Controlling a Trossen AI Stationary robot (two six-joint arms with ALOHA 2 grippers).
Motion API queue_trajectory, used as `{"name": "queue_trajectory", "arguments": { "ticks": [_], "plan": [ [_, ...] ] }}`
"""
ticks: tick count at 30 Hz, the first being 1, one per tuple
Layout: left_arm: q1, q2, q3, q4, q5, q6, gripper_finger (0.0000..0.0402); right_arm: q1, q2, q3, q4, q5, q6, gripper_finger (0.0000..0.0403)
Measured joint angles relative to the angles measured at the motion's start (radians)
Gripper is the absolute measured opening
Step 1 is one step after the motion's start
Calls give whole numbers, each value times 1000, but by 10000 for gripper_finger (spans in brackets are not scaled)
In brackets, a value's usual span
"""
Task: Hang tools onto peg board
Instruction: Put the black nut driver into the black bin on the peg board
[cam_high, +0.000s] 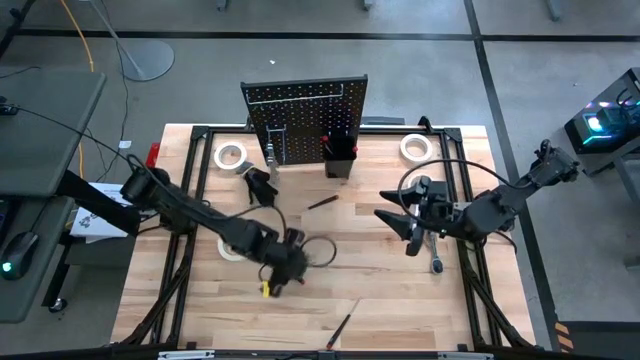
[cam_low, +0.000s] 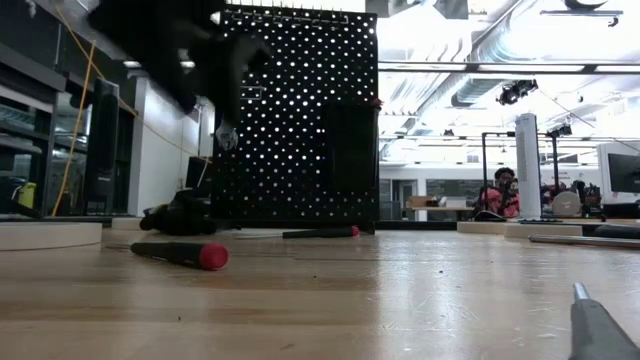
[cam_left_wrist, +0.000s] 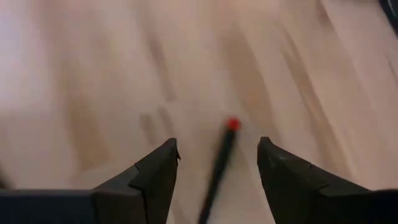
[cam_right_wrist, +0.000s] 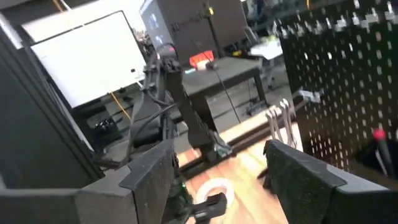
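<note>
The black peg board (cam_high: 305, 118) stands upright at the table's far middle, with a black bin (cam_high: 338, 152) on its front and silver wrenches (cam_right_wrist: 283, 121) hanging from it. My left gripper (cam_high: 283, 272) is open above the table's middle. In the left wrist view its fingers (cam_left_wrist: 217, 144) stand either side of a dark screwdriver with a red end (cam_left_wrist: 219, 165), which lies on the wood below, untouched. Three dark screwdrivers (cam_high: 322, 202) (cam_high: 340, 327) lie flat on the table. My right gripper (cam_high: 397, 230) (cam_right_wrist: 219, 148) hangs open and level, high at the right, empty.
White tape rolls lie at the far left (cam_high: 231, 156), the far right (cam_high: 416, 147) and under my left arm (cam_high: 232, 247). A silver tool (cam_high: 437, 262) lies below my right arm. A black object (cam_high: 260, 185) sits in front of the board. Bare wood lies near the front edge.
</note>
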Motion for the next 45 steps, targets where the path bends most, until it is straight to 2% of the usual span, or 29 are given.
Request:
{"name": "queue_trajectory", "arguments": {
  "ticks": [3, 5, 12, 16, 19, 22, 28, 31, 33, 35, 36, 41, 45],
  "plan": [
    [-20, 6, -54, -4, 52, 145, 202, 0, 0, 0, -62, 0, 94, 245],
    [-20, 9, -82, -4, 57, 186, 202, 0, 0, 0, -86, 0, 135, 245],
    [30, 19, -164, 134, 103, 227, 202, -2, 0, 0, -145, 19, 232, 245],
    [45, 34, -186, 162, 169, 244, 202, -2, 0, 0, -159, 26, 264, 245],
    [45, 75, -197, 168, 179, 264, 202, -2, 0, 0, -161, 34, 265, 245],
    [45, 138, -195, 205, 175, 235, 202, -2, 1, 0, -164, 51, 276, 245],
    [45, 215, -188, 296, 71, 76, 200, -2, 1, 0, -175, 60, 320, 245],
    [47, 232, -187, 310, 77, 53, 167, -5, 1, 0, -174, 59, 328, 245],
    [39, 239, -185, 298, 73, 61, 115, -5, 1, 0, -174, 54, 344, 245],
    [33, 239, -185, 285, 76, 74, 47, -5, 1, 0, -174, 51, 347, 245],
    [31, 239, -186, 284, 77, 73, 35, -5, 1, 0, -174, 51, 346, 245],
    [20, 232, -192, 280, 52, 12, 34, -5, 1, 0, -173, 51, 346, 245],
    [25, 170, -193, 229, 36, -56, 34, -5, 1, 0, -174, 50, 346, 245]
  ]
}}
